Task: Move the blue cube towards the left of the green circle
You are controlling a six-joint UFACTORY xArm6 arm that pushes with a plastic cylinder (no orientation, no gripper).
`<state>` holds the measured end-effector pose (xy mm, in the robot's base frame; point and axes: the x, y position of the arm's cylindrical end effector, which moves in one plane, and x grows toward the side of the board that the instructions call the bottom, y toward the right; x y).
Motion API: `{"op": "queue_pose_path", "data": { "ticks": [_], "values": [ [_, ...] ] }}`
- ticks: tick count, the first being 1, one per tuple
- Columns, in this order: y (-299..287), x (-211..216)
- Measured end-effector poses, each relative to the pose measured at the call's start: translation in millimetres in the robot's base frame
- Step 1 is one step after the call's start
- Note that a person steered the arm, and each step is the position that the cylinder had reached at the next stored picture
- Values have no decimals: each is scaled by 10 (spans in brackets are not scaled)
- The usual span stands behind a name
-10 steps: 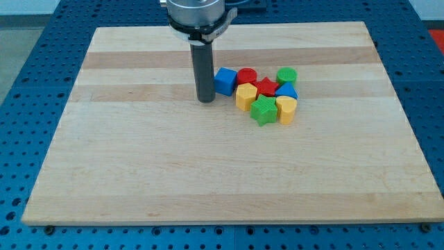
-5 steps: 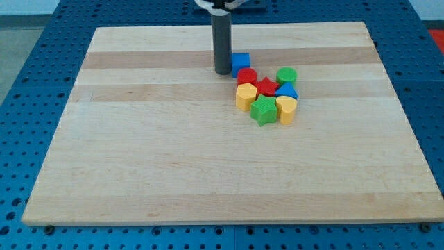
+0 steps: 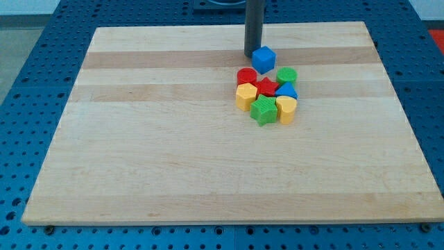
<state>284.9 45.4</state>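
Pale wooden worktop (image 3: 173,153) on a blue pegboard base (image 3: 28,83) — blocks clustered right of centre, toward the view's top.

There's no pincer on this arm — my tip (image 3: 252,55) touches down just left of the blue cube (image 3: 263,59), seemingly in contact. The cube sits up-left of the green circle (image 3: 286,75), with the red cylinder (image 3: 246,76) just below it; red star (image 3: 267,87), blue triangular block (image 3: 286,91), two yellow blocks (image 3: 245,96) and green star (image 3: 263,110) crowd beneath.
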Motion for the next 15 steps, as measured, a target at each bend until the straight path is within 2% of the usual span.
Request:
{"op": "queue_pose_path", "data": {
  "ticks": [3, 15],
  "values": [
    [283, -49],
    [106, 352]
  ]
}}
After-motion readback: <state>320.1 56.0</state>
